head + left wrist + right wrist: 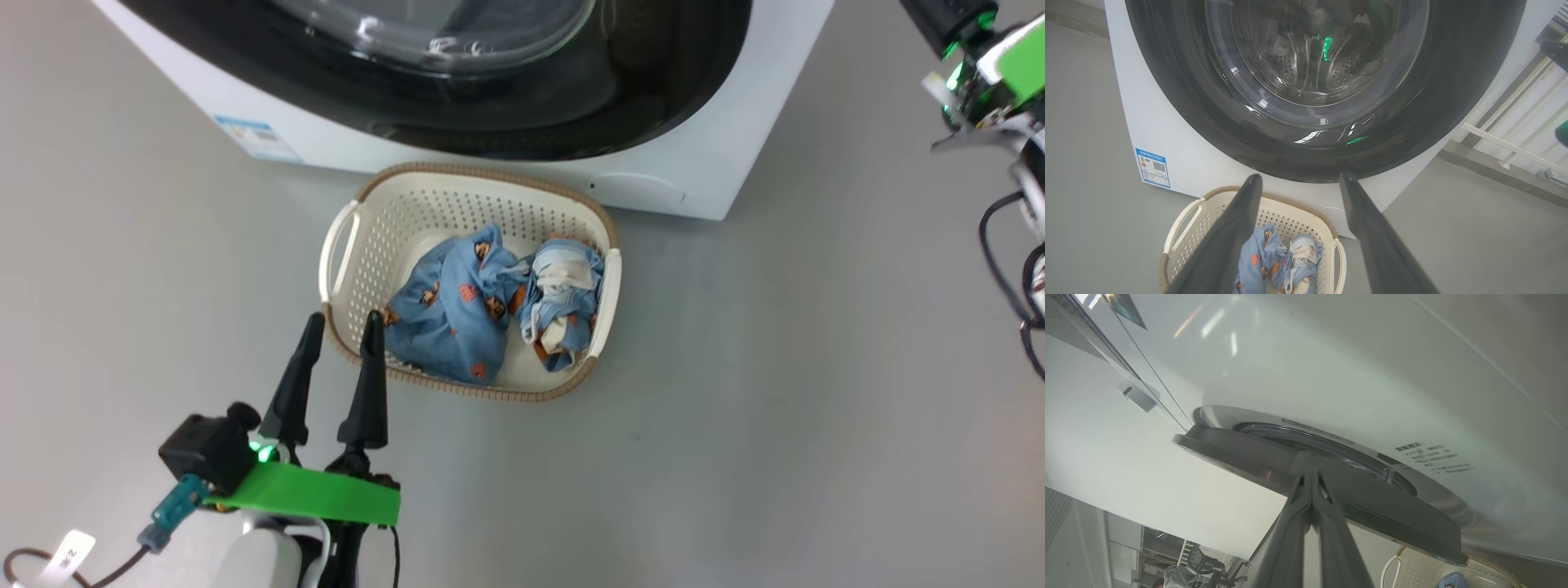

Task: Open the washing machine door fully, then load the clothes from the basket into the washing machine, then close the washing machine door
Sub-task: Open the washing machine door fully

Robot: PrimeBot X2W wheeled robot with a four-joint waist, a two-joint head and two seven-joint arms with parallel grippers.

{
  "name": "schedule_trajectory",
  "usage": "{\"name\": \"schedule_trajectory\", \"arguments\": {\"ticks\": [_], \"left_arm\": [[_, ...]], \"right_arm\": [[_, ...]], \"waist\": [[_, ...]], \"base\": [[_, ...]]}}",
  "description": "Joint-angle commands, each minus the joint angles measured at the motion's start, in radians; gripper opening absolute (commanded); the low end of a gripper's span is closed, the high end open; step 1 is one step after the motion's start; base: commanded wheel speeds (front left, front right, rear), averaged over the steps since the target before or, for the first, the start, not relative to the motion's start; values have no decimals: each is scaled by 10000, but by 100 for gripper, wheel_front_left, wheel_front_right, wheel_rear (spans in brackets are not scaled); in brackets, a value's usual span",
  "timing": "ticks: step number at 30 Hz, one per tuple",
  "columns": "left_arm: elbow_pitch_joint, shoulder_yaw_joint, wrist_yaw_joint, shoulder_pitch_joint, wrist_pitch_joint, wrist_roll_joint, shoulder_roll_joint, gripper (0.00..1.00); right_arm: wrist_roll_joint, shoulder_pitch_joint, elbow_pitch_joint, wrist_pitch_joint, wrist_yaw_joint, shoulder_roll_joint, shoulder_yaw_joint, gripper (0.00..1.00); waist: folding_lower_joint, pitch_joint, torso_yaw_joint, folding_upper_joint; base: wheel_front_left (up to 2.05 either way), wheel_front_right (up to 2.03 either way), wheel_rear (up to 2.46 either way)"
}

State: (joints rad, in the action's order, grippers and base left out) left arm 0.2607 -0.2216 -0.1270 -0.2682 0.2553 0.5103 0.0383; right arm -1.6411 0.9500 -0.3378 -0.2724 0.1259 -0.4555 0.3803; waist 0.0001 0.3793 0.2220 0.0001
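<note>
Left tool (344,318), fingers apart, lower left at cream perforated plastic basket (424,204) holding crumpled light-blue bear-print clothes (457,314); right tool (1308,463), fingers together, touching glossy black door rim (1392,522).

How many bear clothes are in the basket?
2. The left garment lies bunched in the left half of the basket. The right garment is crumpled beside it, touching it. Something smaller could be hidden underneath.

Soft, even light casts faint shadows on the grey floor (735,408). Glare streaks the round glossy black washing machine door (1310,136), and wrist views warp at the edges
</note>
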Motion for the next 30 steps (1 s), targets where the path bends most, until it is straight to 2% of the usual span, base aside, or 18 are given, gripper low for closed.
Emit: {"name": "schedule_trajectory", "arguments": {"ticks": [1, 12, 30], "left_arm": [[-308, 215, -37, -309, 65, 69, 121, 100], [-454, -109, -37, -674, 65, 321, 121, 100], [-453, -304, -37, -873, 65, 631, 120, 100]], "right_arm": [[-210, 338, 124, -428, 48, -24, -139, 0], [-201, 1311, -285, -1983, 48, 238, -413, 0], [471, 1838, -324, -2454, 48, 562, -505, 0]], "waist": [[-1, 429, 270, -1], [-1, 1120, 588, -1], [-1, 1439, 795, -1]], "base": [[0, 0, 0], [0, 0, 0], [0, 0, 0]]}}
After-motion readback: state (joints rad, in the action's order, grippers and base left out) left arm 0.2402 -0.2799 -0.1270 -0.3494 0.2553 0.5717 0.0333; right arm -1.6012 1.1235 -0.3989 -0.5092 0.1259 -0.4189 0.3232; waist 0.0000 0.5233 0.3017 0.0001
